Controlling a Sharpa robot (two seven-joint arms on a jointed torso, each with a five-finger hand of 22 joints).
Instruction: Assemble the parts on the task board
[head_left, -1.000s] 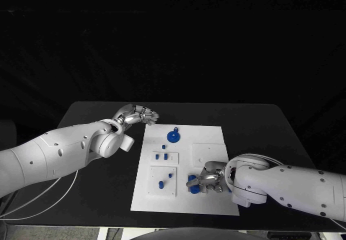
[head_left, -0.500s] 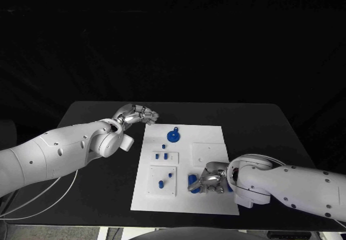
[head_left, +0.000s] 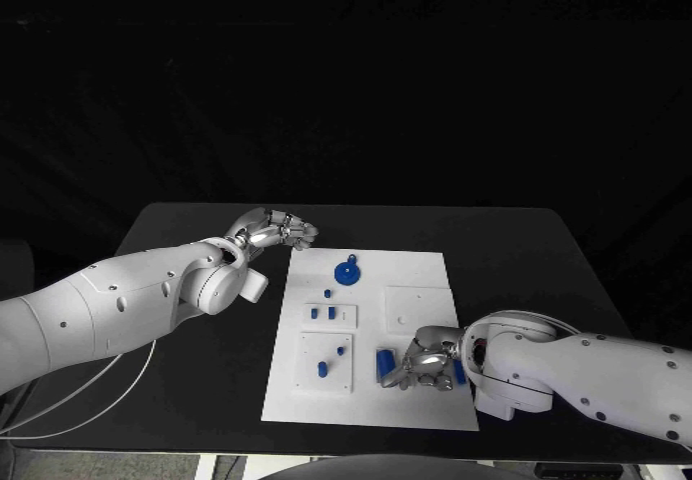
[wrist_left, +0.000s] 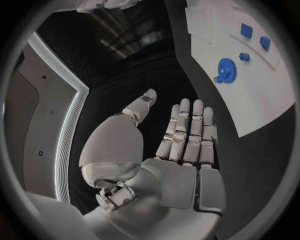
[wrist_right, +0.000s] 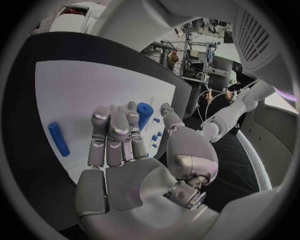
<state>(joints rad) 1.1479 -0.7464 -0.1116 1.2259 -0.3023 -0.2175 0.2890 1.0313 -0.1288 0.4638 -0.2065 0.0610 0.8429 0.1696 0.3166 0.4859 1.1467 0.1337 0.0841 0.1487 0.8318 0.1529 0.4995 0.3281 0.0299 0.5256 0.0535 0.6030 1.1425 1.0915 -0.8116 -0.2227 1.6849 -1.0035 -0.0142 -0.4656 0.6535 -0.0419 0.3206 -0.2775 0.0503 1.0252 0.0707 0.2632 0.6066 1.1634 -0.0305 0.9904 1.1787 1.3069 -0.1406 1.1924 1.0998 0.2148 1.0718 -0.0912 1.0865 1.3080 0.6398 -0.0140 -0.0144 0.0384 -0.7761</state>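
The task board (head_left: 418, 275) is seen at the table's centre. The left hand (head_left: 274, 231) is held off the board's 10 o'clock corner, fingers extended side by side, nothing in it. The right hand (head_left: 421, 362) is placed over the board's 5 o'clock area, fingers curled and empty, between a blue cylinder (head_left: 384, 361) and a blue rod (head_left: 459, 372). A blue gear (head_left: 346, 271) lies toward 12 o'clock.

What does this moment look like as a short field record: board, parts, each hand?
board: white task board on the black table
gear: blue, at the board's far end
cylinder: blue, lying by the right hand
left hand: open, off the board's far left corner
right hand: over the board's near right, fingers curled, holding nothing
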